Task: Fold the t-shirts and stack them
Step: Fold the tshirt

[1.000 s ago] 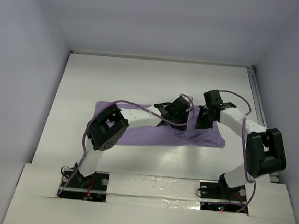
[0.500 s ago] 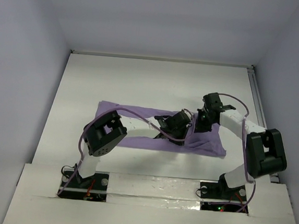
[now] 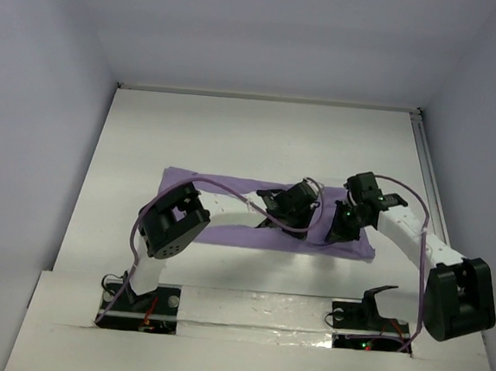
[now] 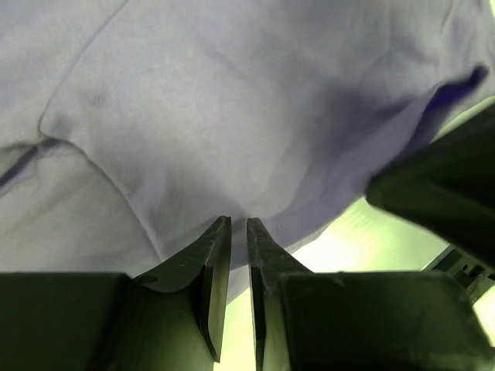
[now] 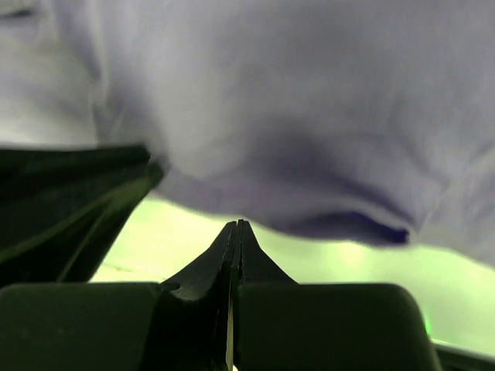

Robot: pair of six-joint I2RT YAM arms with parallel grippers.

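Note:
The lavender t-shirt [image 3: 235,234] lies as a wide flat band across the middle of the table. My left gripper [image 3: 297,220] hangs over its near right part. In the left wrist view its jaws [image 4: 239,222] stand almost together on the shirt's [image 4: 232,100] hem, and creases run in to the tips. My right gripper [image 3: 337,232] is just right of it, shut and empty. In the right wrist view its tips [image 5: 237,223] reach the shirt's [image 5: 294,100] folded edge.
The white table [image 3: 235,132] is walled in at the back and on both sides. A rail [image 3: 425,166] runs along its right edge. A raised white ledge [image 3: 254,312] at the front carries both arm bases. Each wrist view shows the other gripper close by.
Both grippers came toward the near edge and the shirt flattened out. In the last half second the right arm swung outward and its gripper moved toward the near edge, still over the cloth. The left gripper barely moved.

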